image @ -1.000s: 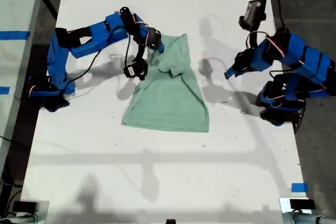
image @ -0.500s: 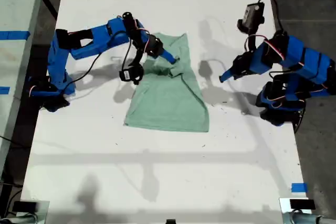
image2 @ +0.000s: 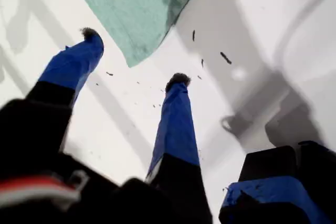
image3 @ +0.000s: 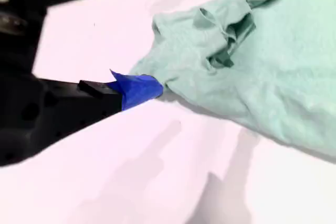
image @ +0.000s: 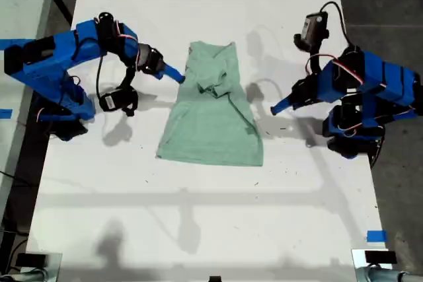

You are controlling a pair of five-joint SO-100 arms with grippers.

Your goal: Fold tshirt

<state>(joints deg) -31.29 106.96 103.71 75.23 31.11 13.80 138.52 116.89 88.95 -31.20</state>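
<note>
Only up close: my second pincer [image3: 150, 88] perhaps against the tshirt [image3: 262, 66] edge.

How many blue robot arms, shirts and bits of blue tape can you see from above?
Blue arms: 2, at the exterior view's left and right
Tshirt: 1
Blue tape pieces: 3
Total: 6
</note>
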